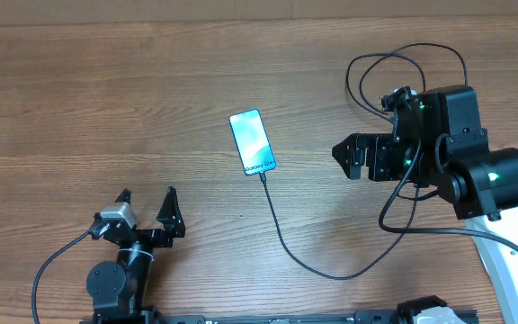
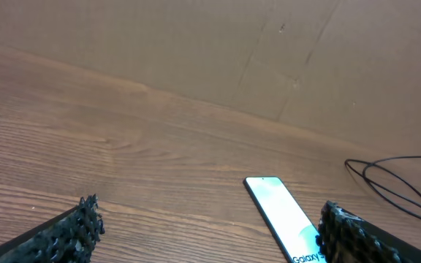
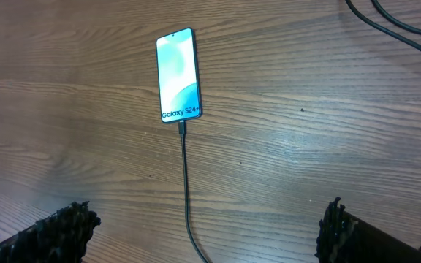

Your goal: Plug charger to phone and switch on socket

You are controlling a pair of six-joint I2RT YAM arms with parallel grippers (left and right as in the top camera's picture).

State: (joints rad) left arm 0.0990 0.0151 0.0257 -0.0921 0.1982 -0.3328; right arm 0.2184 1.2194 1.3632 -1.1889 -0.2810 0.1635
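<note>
Loose cable loops [image 1: 403, 63] lie on the table [image 1: 106, 81] beyond the right arm. The phone [image 1: 253, 142] is flat mid-table, well apart from both grippers. Its long axis runs near-to-far, far end leaning left, text end nearest. The charger [image 1: 281, 229] tip sits in that near end, cable curving right. A white slab [image 1: 511, 256] under the right gripper is part of the arm itself. The left gripper [image 1: 147, 200] and right gripper [image 1: 345, 160] have jaws spread, empty.

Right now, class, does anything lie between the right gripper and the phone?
Nothing visible does. Only bare table separates the open right gripper from the phone; the charger trails from the phone's near end, beside that path.
</note>
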